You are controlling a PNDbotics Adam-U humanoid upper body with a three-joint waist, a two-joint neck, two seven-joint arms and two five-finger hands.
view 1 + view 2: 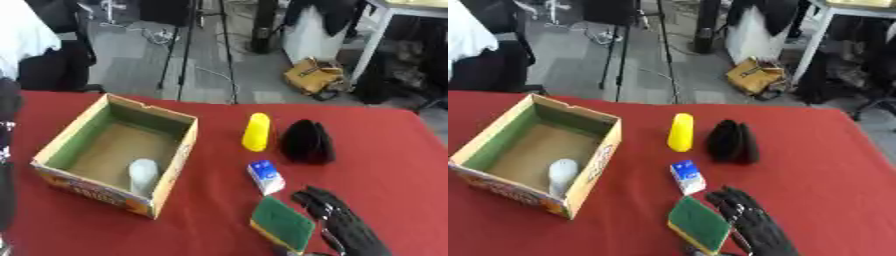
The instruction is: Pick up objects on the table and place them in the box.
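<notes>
One red table (385, 165), grey floor (131, 60) beyond.

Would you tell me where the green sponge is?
The green sponge lies near the table's front edge, beside the right hand, just below the small blue-and-white carton.

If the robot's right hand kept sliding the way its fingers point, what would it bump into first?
Probably the small blue and white carton. The right robot hand lies low on the red table, fingers aimed up and a little left, beside the green sponge. Depth is unclear, so it might just miss.
</notes>
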